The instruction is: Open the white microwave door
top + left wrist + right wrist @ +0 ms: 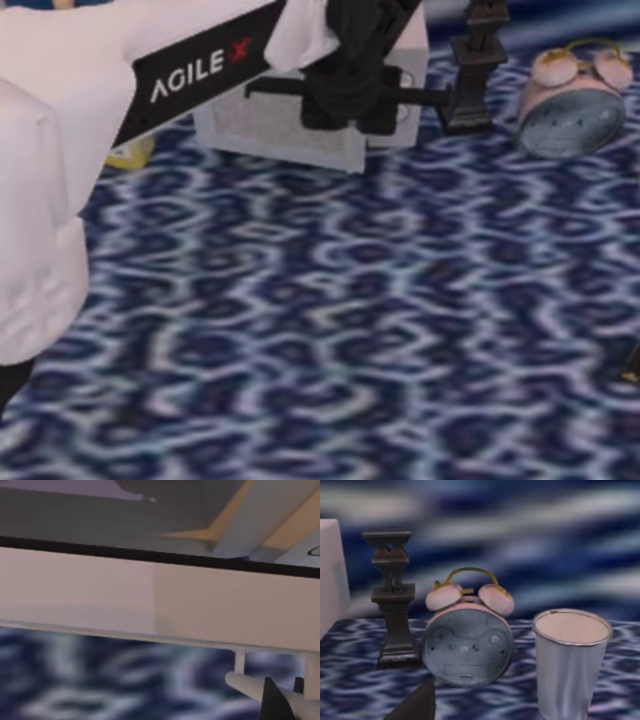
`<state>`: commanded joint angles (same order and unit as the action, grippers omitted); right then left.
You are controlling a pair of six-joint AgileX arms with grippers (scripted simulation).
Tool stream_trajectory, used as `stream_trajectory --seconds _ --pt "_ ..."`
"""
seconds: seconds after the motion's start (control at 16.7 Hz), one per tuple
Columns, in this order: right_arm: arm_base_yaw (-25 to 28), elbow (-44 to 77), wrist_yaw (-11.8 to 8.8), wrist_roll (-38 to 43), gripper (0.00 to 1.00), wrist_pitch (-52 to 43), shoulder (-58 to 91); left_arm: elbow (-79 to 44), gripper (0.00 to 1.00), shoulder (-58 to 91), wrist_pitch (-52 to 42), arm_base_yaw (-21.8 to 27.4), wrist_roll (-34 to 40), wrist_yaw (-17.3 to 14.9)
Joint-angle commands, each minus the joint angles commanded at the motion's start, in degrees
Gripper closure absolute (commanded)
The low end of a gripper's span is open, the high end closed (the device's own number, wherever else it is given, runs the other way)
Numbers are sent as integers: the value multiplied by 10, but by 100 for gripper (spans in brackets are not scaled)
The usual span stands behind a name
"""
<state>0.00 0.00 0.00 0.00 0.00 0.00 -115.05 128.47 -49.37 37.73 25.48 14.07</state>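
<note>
The white microwave [412, 50] stands at the back middle of the table, largely covered by my left arm. Its door [270, 125], with the grey speckled mesh window, faces the front; its right corner stands slightly forward of the knob panel [405, 125]. My left gripper [350, 95] is at the door's right edge. In the left wrist view the white door panel [150, 605] runs across the frame, and the dark fingers [272, 702] are at the pale handle bar [245, 682]. My right arm is parked off to the right; one dark finger [417, 702] shows.
A dark carved stand [475, 75] is just right of the microwave, a pink alarm clock [575, 100] beyond it, and a silver cup [571, 665] beside the clock. A yellow object [130, 152] peeks from under my left arm. Blue patterned cloth [350, 320] covers the table.
</note>
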Motion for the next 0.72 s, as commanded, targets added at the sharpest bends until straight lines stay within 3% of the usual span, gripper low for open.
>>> stream_trajectory --seconds 0.72 --pt "0 0 0 0 0 0 0 53 100 -33 29 -3 -31 -16"
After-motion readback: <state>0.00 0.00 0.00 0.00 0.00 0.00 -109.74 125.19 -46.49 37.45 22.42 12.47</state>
